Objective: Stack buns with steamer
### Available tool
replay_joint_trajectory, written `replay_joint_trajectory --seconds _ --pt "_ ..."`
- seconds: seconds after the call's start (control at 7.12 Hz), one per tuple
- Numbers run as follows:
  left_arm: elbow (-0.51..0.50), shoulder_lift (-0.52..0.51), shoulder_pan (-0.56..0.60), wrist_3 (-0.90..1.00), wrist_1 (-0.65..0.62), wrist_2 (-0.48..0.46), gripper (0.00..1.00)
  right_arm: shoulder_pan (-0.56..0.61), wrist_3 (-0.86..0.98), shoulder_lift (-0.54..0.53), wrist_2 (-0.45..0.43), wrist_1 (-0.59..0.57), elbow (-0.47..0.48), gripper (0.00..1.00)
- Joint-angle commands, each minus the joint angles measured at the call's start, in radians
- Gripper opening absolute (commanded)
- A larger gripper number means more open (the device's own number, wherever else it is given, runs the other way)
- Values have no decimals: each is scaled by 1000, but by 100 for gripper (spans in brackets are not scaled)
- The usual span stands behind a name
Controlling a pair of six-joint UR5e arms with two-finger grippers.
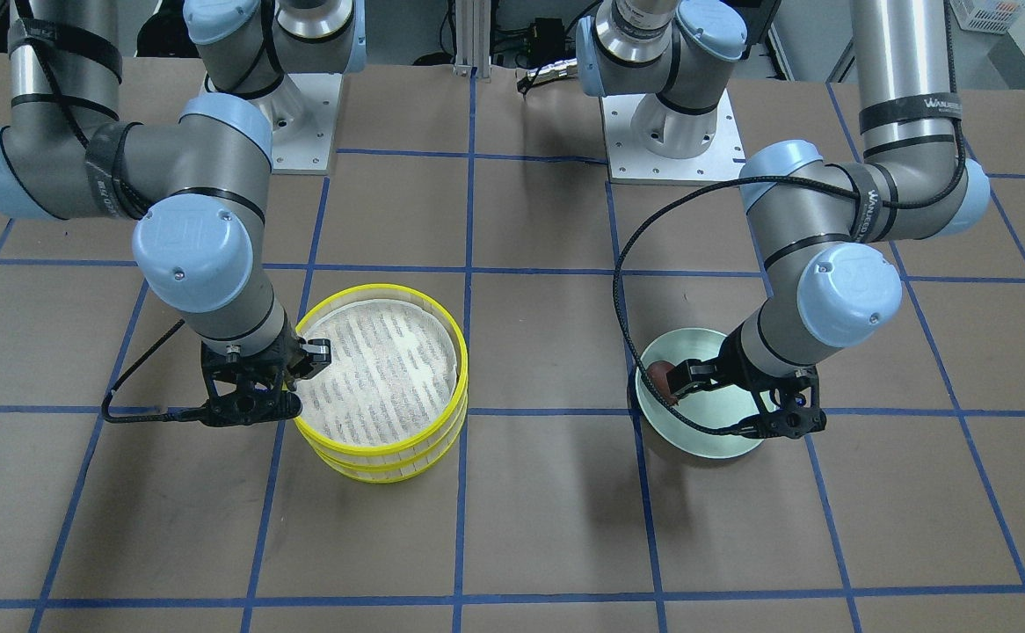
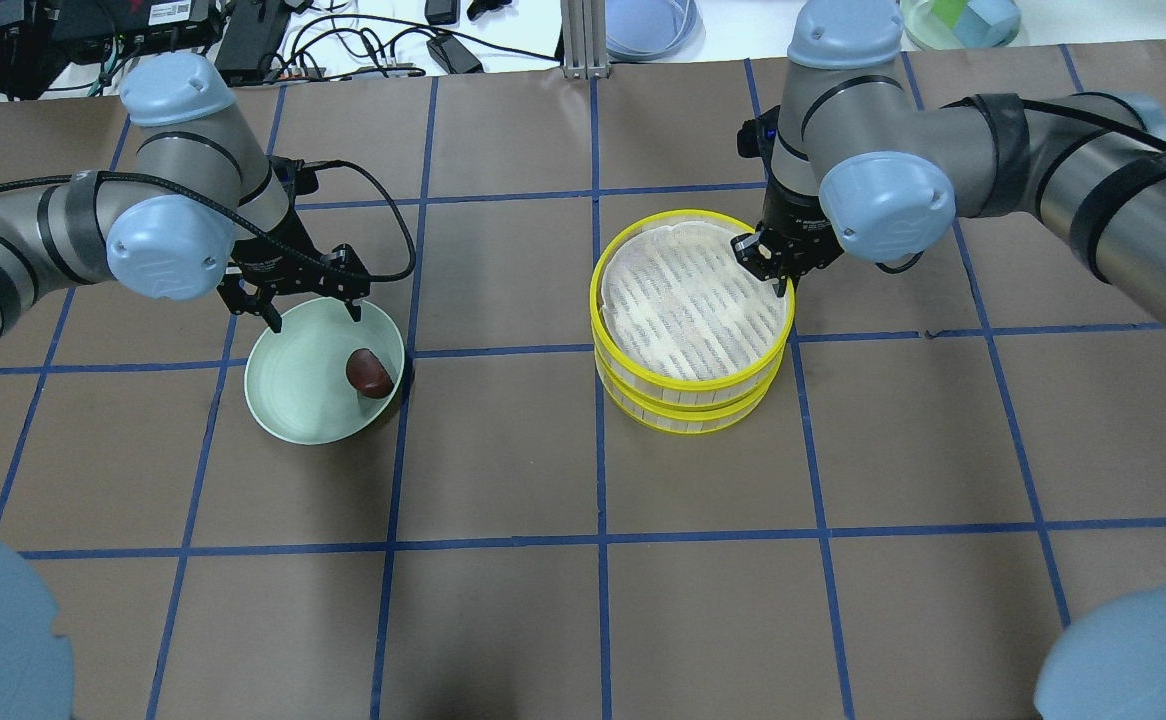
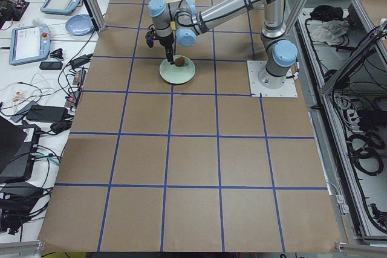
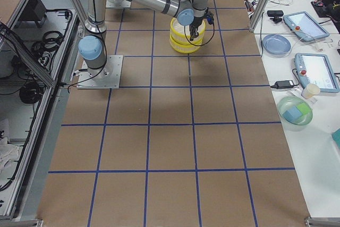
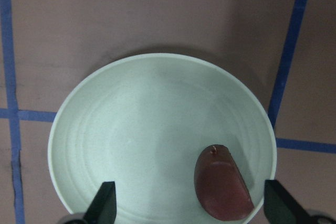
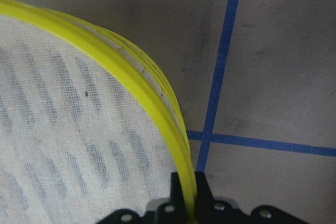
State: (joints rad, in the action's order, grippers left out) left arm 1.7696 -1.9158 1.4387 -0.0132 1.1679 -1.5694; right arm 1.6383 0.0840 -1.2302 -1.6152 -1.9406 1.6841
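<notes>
One dark reddish-brown bun [image 2: 369,372] lies in the mint-green plate [image 2: 288,405], at the left of the overhead view. It is smooth and rounded with one flatter side, and rests against the plate's right-hand inner wall. The left gripper [image 2: 314,318] hangs over the plate's upper edge with its jaws spread wide, touching nothing. Right of centre in that view stands the steamer [image 2: 688,398]: two yellow-rimmed tiers stacked, with pale slatted walls and a whitish, grey-striped cloth lining the top. The right gripper [image 2: 781,284] pinches the top tier's rim at its upper right, one finger inside and one outside.
</notes>
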Motion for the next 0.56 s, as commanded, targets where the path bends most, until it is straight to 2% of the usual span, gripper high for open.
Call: replay_joint_trajectory --seconds 0.0,0.42 --pt "34 -8 -1 -36 -30 40 99 0 13 1 -3 -52 43 0" --pt "28 -6 -3 -48 -76 54 98 0 17 0 -12 -55 42 0"
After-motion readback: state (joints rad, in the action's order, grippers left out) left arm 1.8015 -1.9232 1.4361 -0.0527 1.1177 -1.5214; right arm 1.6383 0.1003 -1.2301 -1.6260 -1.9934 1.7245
